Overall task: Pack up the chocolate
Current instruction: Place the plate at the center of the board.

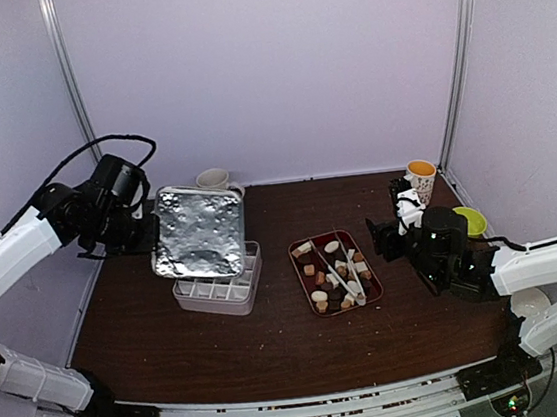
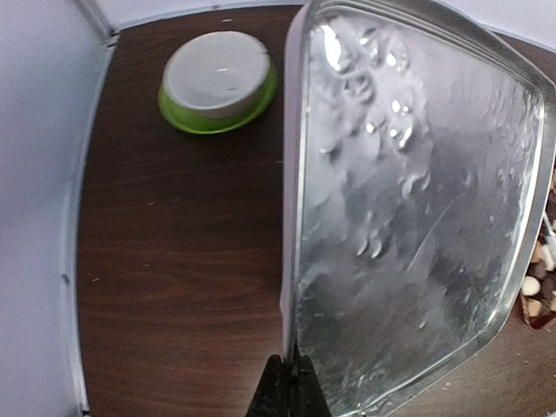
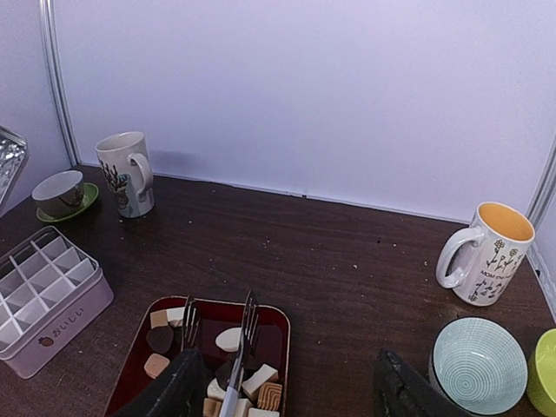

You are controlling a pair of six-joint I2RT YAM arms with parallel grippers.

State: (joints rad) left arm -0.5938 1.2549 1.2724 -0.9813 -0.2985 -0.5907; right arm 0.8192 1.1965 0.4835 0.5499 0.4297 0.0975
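- Silver lid [image 1: 199,231] was pinched at its edge by the clenched left gripper [image 1: 151,233], tilted over the box [image 1: 218,294] left of the tabletop [image 1: 275,350] centre.
- Right gripper [image 1: 380,237] hung released, holding nothing, beside the tray [image 1: 296,267].
- Chocolate [image 1: 321,297] lay in the tray mid-tabletop, under the tongs [image 1: 338,267].
- Risks: the thin edge grip might let the lid drop onto the box; grabbed tongs might skid and scatter pieces.
- Right wrist view showed empty-looking box cells; from the top view the lid hid most.
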